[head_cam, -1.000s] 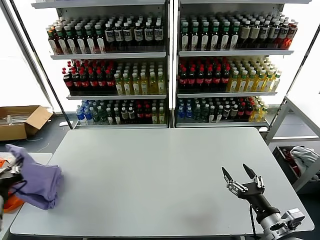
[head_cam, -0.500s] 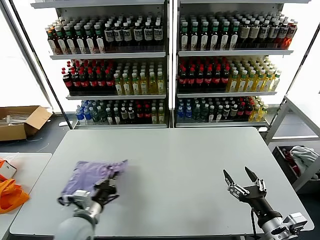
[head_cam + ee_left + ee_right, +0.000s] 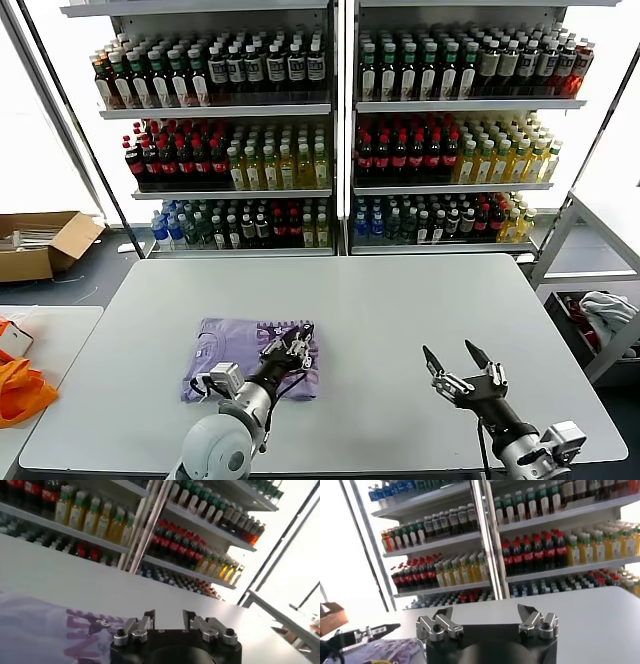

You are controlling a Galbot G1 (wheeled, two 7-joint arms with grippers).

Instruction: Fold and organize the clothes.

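The lavender T-shirt point(image 3: 245, 358) lies folded and fairly flat on the grey table point(image 3: 400, 300), left of centre, with its dark purple print facing up. My left gripper point(image 3: 293, 345) hovers low over the shirt's right edge, jaws apart, nothing between them. In the left wrist view the shirt point(image 3: 45, 630) lies beside the left gripper point(image 3: 168, 620). My right gripper point(image 3: 456, 362) stands open above the table's front right, well apart from the shirt. The right wrist view shows the right gripper point(image 3: 485, 614) empty, with the shirt point(image 3: 385, 650) farther off.
An orange cloth point(image 3: 20, 390) lies on a side table at the left. A cardboard box point(image 3: 40, 245) sits on the floor behind it. Shelves of bottles point(image 3: 330, 130) stand beyond the table. A grey-white pile of clothes point(image 3: 605, 312) sits low at the right.
My left arm has carried the shirt from the left side table onto the grey table, laid it down and opened its jaws. The right gripper has drifted slightly left.
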